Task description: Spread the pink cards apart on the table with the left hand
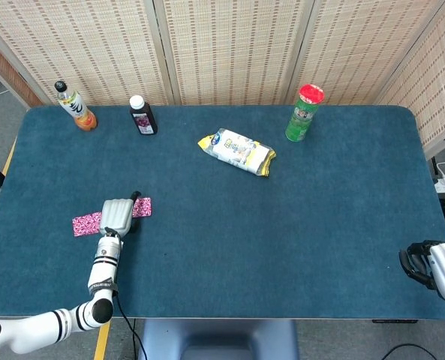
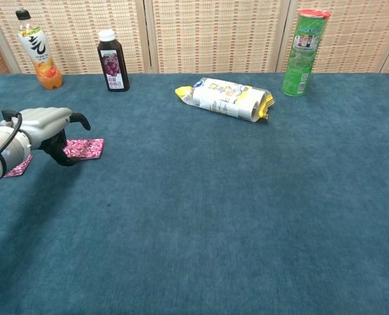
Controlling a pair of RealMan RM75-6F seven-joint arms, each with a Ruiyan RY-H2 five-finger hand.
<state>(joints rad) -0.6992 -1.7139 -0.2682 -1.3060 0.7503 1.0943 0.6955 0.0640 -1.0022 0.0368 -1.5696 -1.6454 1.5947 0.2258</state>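
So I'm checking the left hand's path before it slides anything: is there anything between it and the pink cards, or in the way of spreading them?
Nothing visible does. The left hand is already over the right pink card, with the other pink card just left of it. The blue table around both is bare; the bottles and snack pack sit far back.

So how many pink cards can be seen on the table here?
2. One pink card lies left of the left hand; the other pink card pokes out on its right. The hand may hide more.
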